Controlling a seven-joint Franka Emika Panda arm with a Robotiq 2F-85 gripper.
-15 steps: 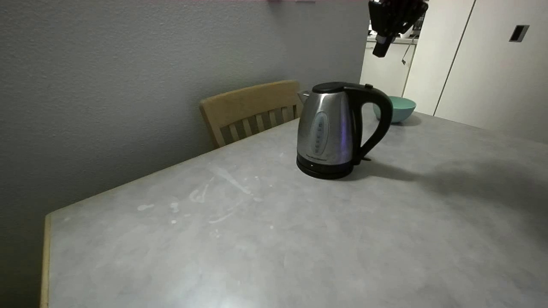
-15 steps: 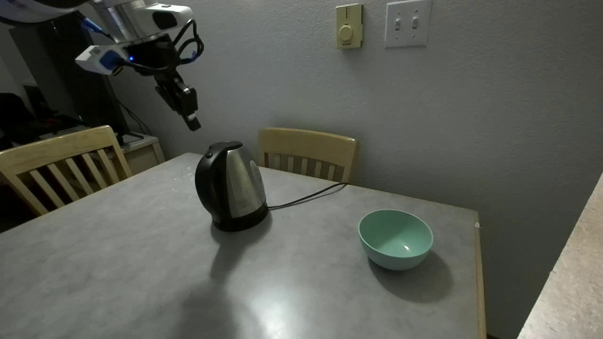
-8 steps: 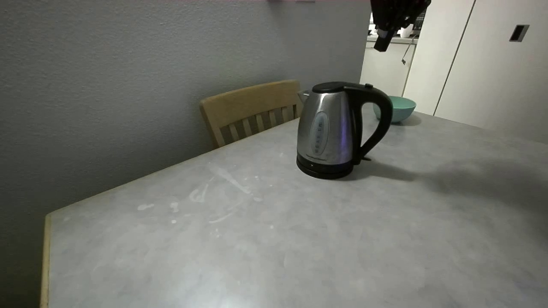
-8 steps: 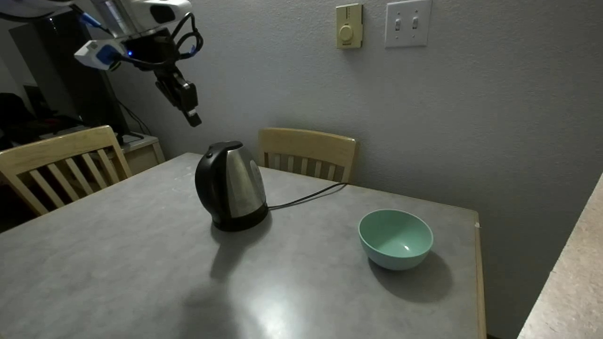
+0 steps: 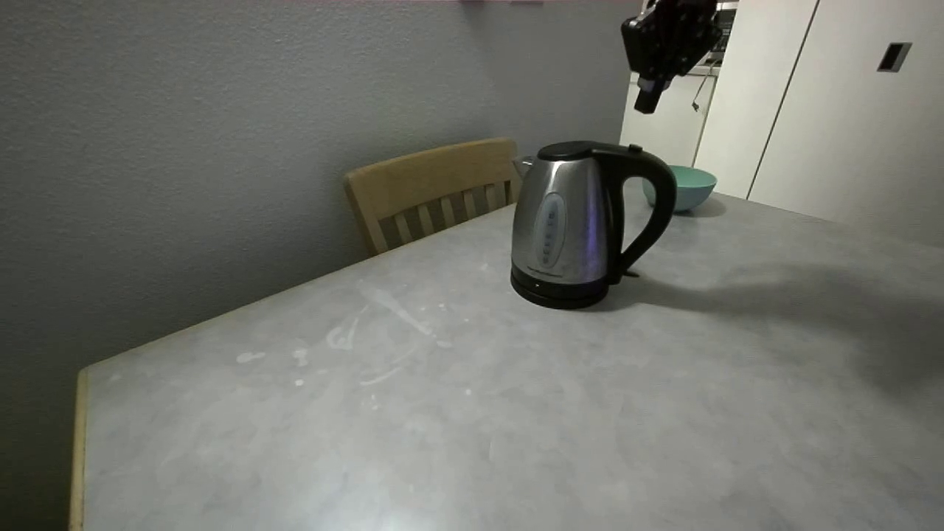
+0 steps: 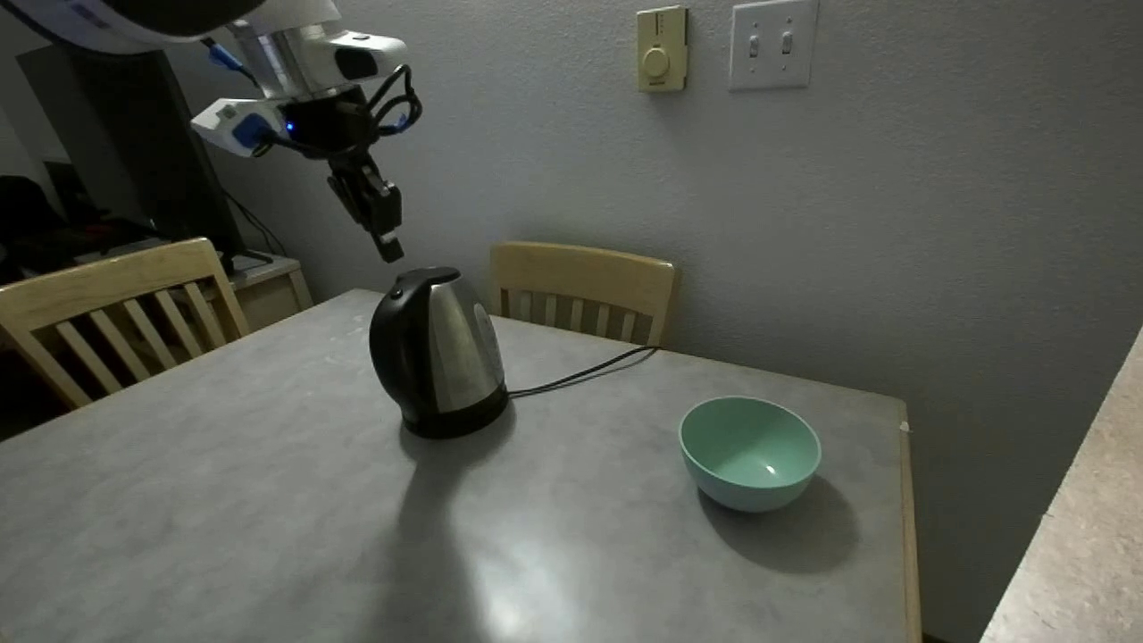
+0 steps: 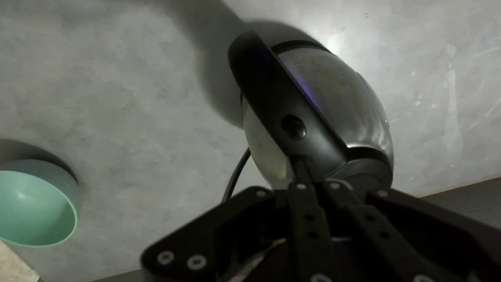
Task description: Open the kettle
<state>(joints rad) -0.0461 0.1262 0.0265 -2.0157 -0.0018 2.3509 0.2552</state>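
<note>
While the kettle (image 5: 560, 236) stands upright, its spout (image 5: 523, 165) faces the wall (image 5: 258, 133).

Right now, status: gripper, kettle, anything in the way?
Gripper shut, above kettle, not touching. Kettle upright, lid closed. Bowl off to the side, apparently not in the way.

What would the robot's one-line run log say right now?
kettle: upright, lid down | gripper: closed, above kettle, not touching | opening: not yet done

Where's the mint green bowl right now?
In an exterior view, the mint green bowl stands on the gray table toward its right end, with the kettle off to the bowl's left.
</note>
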